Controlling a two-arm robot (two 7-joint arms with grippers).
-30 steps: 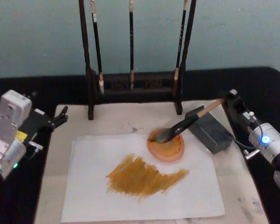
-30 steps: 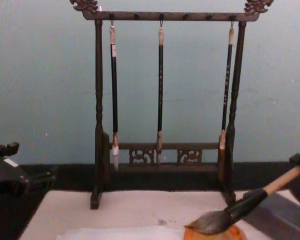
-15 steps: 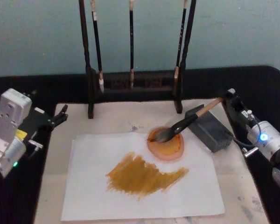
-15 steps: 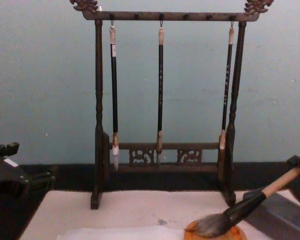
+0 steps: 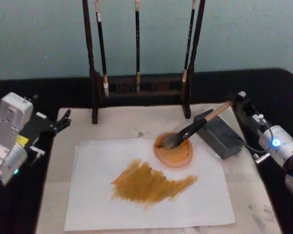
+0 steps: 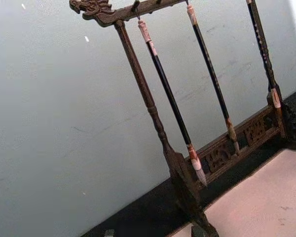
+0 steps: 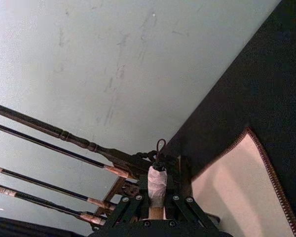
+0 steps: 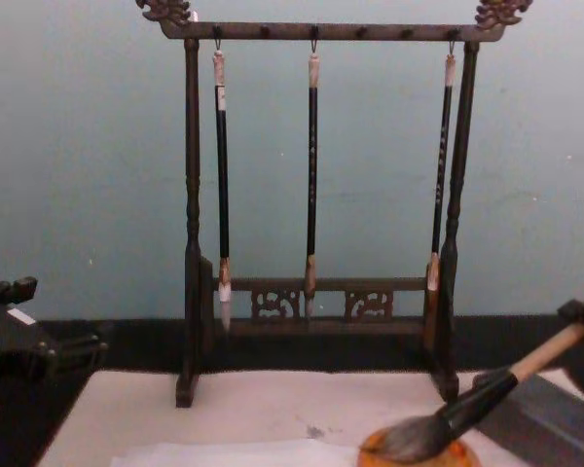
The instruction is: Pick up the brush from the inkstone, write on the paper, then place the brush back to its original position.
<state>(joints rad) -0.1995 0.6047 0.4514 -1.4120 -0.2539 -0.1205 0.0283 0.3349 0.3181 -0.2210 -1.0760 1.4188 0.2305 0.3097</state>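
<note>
Pinching the tan top of the brush (image 5: 200,125) handle, the right pincer (image 5: 236,101) is holding it at the right rear of the cream mat (image 5: 122,127). In the right wrist view, the fingers (image 7: 183,208) are pressing in from both sides just below the whitish end cap (image 7: 157,181), and the black loop (image 7: 160,146) is standing free above it.

The brush is slanting down and to the left. Its black lower section is crossing the far left corner of the dark grey block (image 5: 222,139); whether it is touching the block cannot be told. Its bushy bristles are lying in the orange dish (image 5: 178,157), which is sitting at the rear edge of the paper (image 5: 102,204). In the chest view, the bristles (image 8: 409,440) are resting on the rim of the dish.

The paper is lying flat on the mat and is carrying a broad ochre patch of strokes (image 5: 149,184) near its middle, just beside the dish.

The left pincer (image 5: 64,119) is idling at the left edge of the mat, spread and holding nothing.

Three thin brushes (image 5: 136,44) are hanging from the dark wooden stand (image 5: 136,90) at the rear of the mat, on the black worktop (image 5: 244,83).
</note>
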